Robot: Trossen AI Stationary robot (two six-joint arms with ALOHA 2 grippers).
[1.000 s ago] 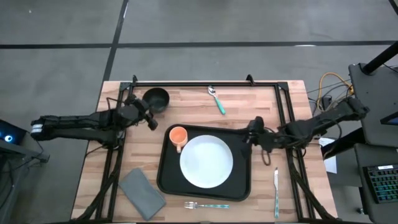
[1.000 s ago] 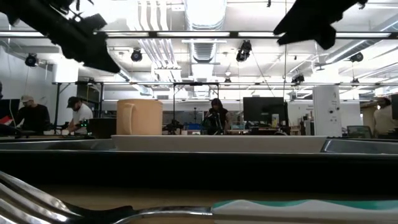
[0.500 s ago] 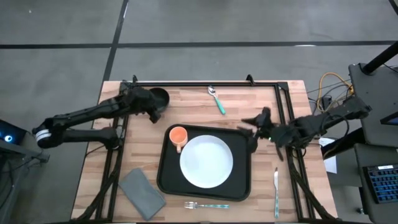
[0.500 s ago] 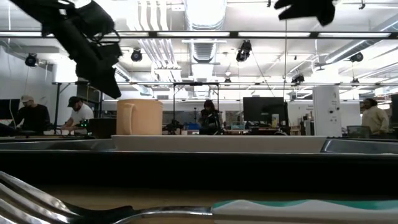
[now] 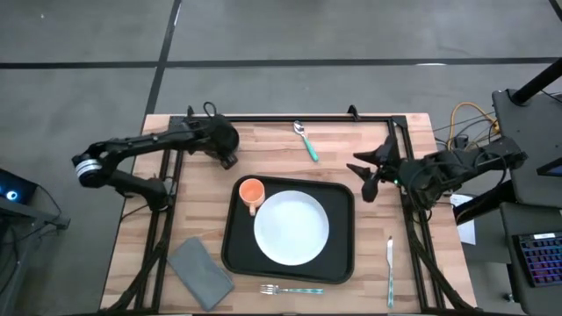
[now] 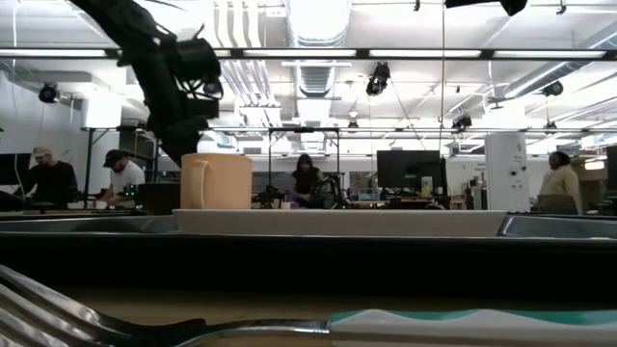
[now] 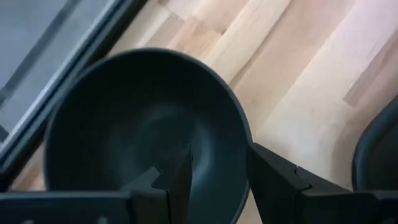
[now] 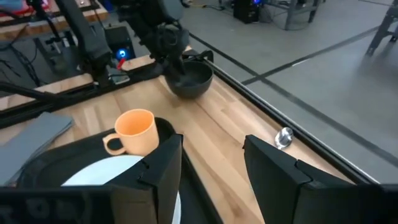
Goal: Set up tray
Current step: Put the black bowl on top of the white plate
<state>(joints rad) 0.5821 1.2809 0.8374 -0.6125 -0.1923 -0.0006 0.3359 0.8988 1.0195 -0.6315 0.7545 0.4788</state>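
The work surface is a light wooden table with a black frame rail along its far edge and sides. Nearest the front edge lie a fork with a teal handle, a grey folded napkin at the front left, and a knife at the front right. Behind the fork sits the tray, black with a raised rim, roughly central on the table. It carries a white plate and an orange mug in its far left corner.

My right gripper hangs above the table just beyond the tray's far right corner; its fingers stand apart and hold nothing. My left gripper is at the far left of the table, fingers parted just above the rim of a dark bowl. A teal-handled spoon lies near the far edge.

Beyond the table, the low view shows a workshop with ceiling lights, monitors and several people standing or seated at benches.
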